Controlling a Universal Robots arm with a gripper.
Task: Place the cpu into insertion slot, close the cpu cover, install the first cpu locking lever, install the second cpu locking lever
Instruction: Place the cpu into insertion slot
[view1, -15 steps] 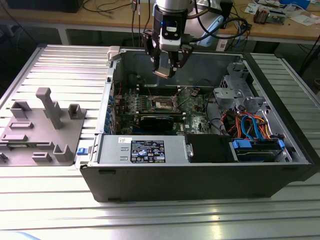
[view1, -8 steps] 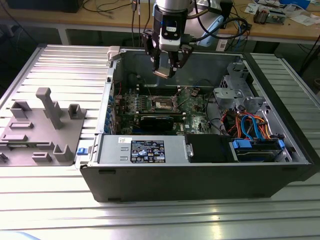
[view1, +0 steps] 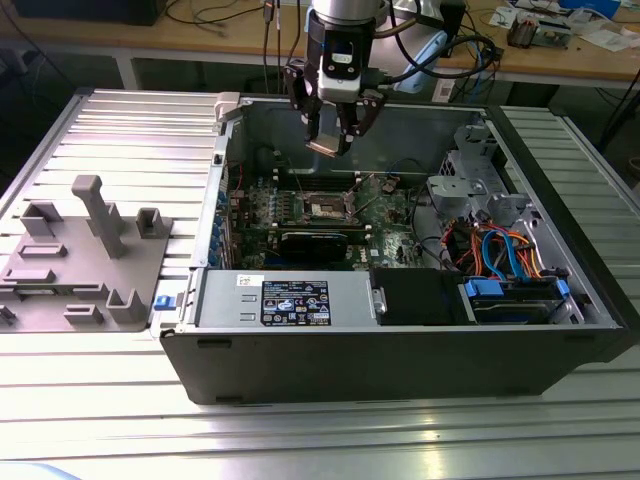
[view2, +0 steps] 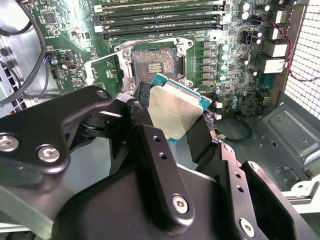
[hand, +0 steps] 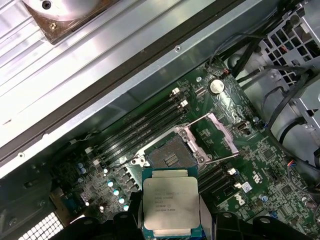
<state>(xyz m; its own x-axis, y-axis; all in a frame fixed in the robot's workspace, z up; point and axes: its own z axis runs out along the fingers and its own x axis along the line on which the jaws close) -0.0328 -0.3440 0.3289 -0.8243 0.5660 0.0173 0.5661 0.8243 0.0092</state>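
Gripper (view1: 328, 146) is holding the cpu (hand: 170, 202) clamped between its jaws, hovering over the open computer case (view1: 400, 362); the insertion slot (hand: 169, 156) is lying uncovered on the motherboard (hand: 272, 167), its cpu cover (hand: 214, 133) standing tilted up alongside

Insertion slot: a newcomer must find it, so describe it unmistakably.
Look inside the open computer case at the green motherboard. Near its middle sits the insertion slot, the one square socket, dark-centred and silver-rimmed, unlike the long black slots beside it.
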